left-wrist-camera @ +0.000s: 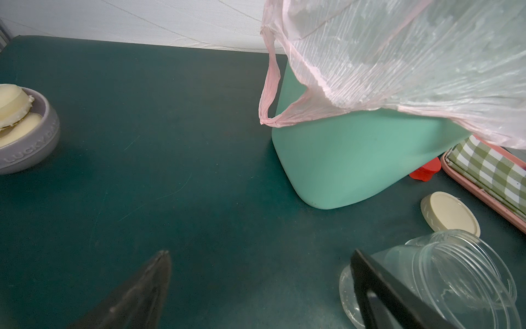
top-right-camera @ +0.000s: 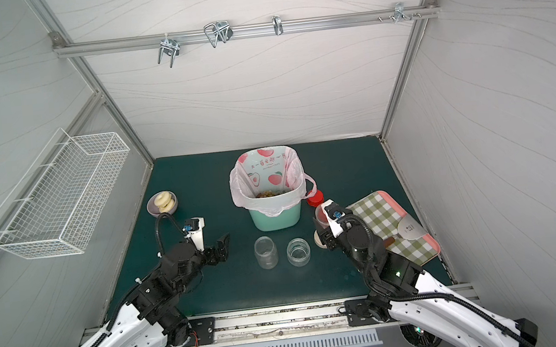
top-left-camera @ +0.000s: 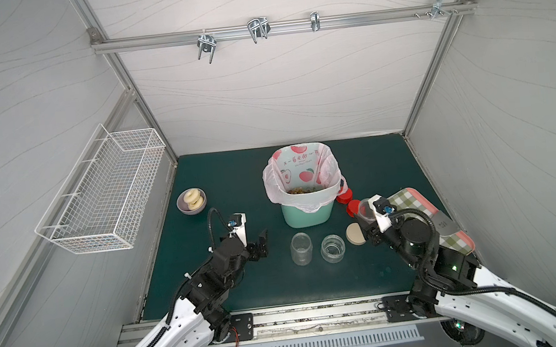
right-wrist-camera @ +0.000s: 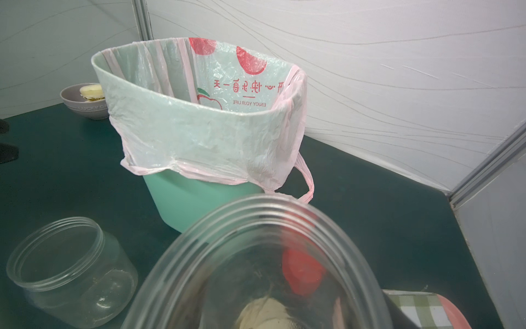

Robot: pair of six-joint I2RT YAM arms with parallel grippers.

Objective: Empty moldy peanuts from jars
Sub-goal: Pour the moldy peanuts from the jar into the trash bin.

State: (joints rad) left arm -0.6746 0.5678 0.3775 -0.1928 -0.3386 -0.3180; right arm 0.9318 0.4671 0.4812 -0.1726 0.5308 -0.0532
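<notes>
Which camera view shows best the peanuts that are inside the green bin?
Both top views: they look down into the bin and show the peanuts at its bottom. The left wrist view shows only the bin's outside; the right wrist view shows its rim and bag, no peanuts.

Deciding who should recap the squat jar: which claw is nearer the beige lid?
Right. The right claw, holding a clear jar, is right next to the beige lid; the left claw, open, is beyond the squat jar and tall jar.
</notes>
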